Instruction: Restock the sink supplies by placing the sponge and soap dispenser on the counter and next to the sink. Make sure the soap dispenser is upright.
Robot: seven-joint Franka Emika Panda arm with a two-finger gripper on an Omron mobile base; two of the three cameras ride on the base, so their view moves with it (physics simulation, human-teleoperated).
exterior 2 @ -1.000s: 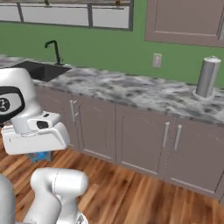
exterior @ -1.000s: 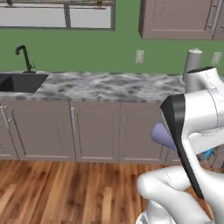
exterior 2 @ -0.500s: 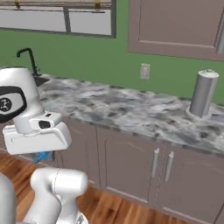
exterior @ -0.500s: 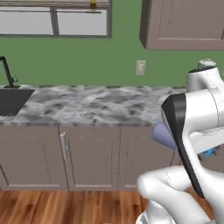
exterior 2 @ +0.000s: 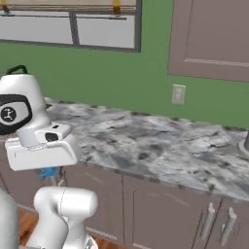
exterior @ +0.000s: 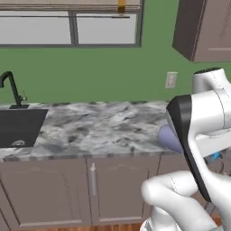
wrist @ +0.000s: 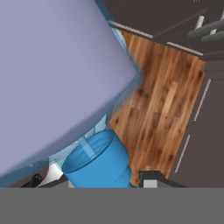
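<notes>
From the left base camera, the grey-and-white marbled stone counter (exterior: 103,128) runs across the frame above mauve-brown cabinet fronts (exterior: 85,189) with a silver handle. The black rectangular recessed sink (exterior: 20,126) sits at nine o'clock, its thin black gooseneck faucet (exterior: 11,88) rising behind it. A lavender-grey curve of the small soap dispenser bottle (exterior: 169,137) peeks out at four o'clock from behind the white arm, well apart from the sink. A white wall outlet (exterior: 171,80) hangs on the green wall above.

From the right base camera, the same marbled worktop (exterior 2: 160,146) stretches toward three o'clock, with a dark wall cabinet (exterior 2: 209,39) at one o'clock. A scrap of blue (exterior 2: 48,171) shows under the arm's white hand at eight o'clock.

From the hand camera, the lavender-grey bottle (wrist: 57,74) looms from eleven o'clock, its blue pump nozzle (wrist: 98,162) at six o'clock, over brown wooden floorboards (wrist: 162,109). The two-finger gripper (wrist: 89,179) is clamped on the bottle, one dark fingertip (wrist: 151,178) showing beside the nozzle.
</notes>
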